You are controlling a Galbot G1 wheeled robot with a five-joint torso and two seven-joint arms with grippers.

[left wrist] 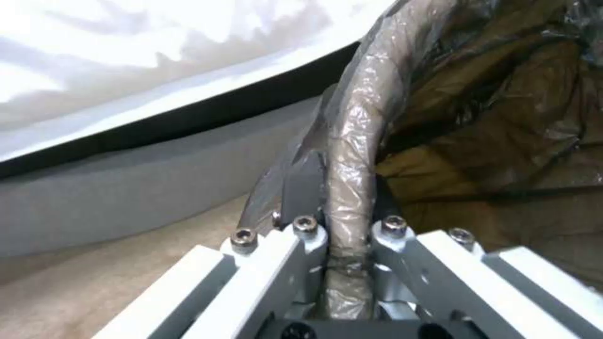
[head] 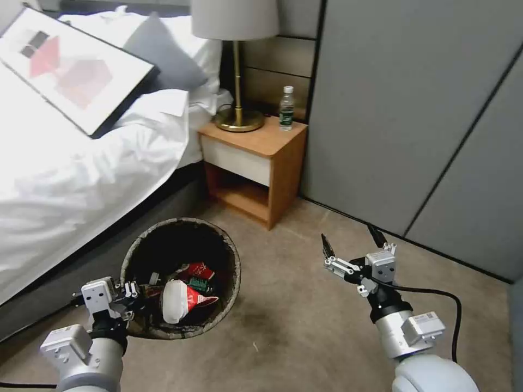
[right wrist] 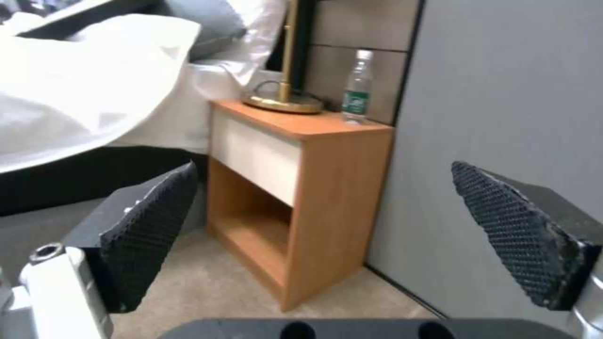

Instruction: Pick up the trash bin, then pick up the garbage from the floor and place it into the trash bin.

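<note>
Where bag-lined, trash bin holds red-white garbage.

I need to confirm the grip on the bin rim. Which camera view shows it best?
The left wrist view: the left gripper is shut on the trash bin at its bag-wrapped rim. The head view shows the bin whole, the grip partly hidden.

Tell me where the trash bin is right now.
In the head view the trash bin sits low on the robot's left, beside the bed and in front of the nightstand, its rim clamped in the left hand.
</note>
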